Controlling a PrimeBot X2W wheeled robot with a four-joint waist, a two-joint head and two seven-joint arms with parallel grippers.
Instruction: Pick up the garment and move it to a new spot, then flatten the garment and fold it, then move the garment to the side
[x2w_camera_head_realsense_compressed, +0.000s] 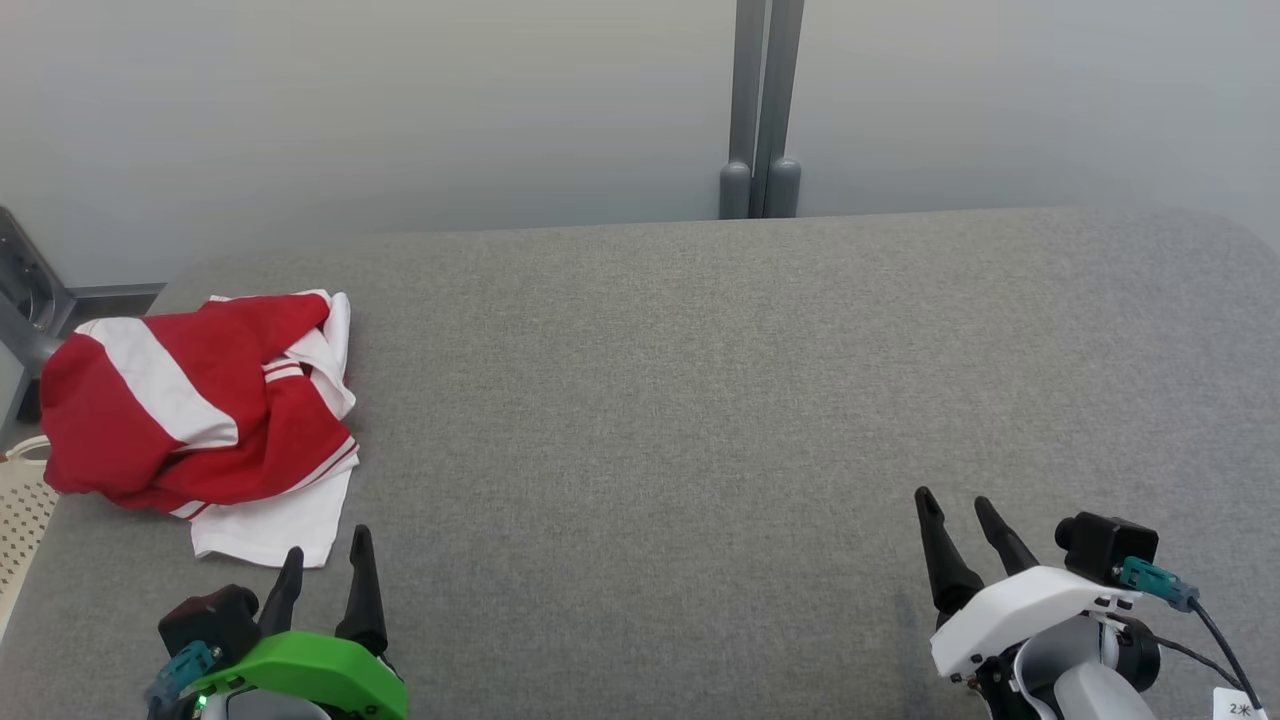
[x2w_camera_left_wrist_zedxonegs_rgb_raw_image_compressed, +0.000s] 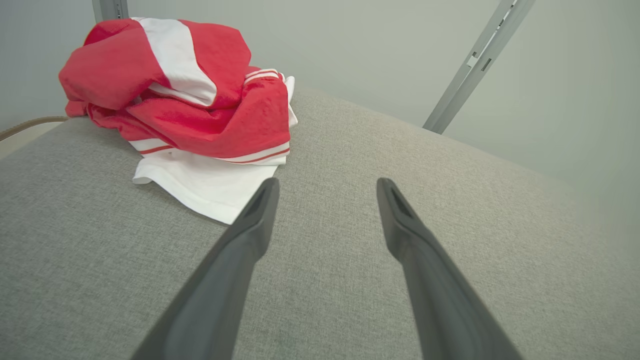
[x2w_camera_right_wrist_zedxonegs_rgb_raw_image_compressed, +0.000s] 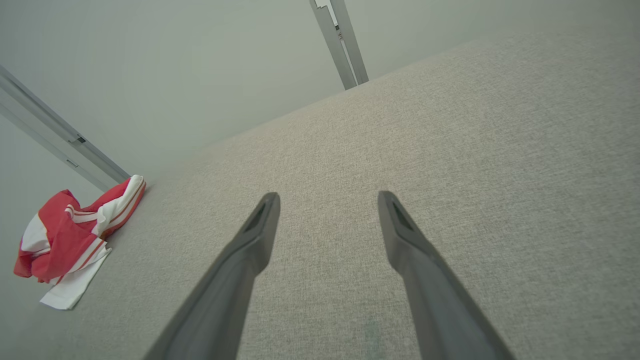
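Head view: a crumpled red-and-white striped garment (x2w_camera_head_realsense_compressed: 190, 410) lies in a heap at the left side of the grey fabric-covered table (x2w_camera_head_realsense_compressed: 700, 400), its white hem spread flat toward the near edge. The left gripper (x2w_camera_head_realsense_compressed: 327, 540), with a green housing, hovers at the near left just beside that white hem, its two dark fingers spread wide and holding nothing. In the left wrist view one fingertip overlaps the corner of the hem, though whether it touches cannot be told. The right gripper (x2w_camera_head_realsense_compressed: 952, 497), white-cased, sits at the near right, well apart from the garment, jaws likewise wide and empty above bare cloth. A grey post (x2w_camera_head_realsense_compressed: 760, 110) stands behind the table's far edge, against a pale wall (x2w_camera_head_realsense_compressed: 400, 100).
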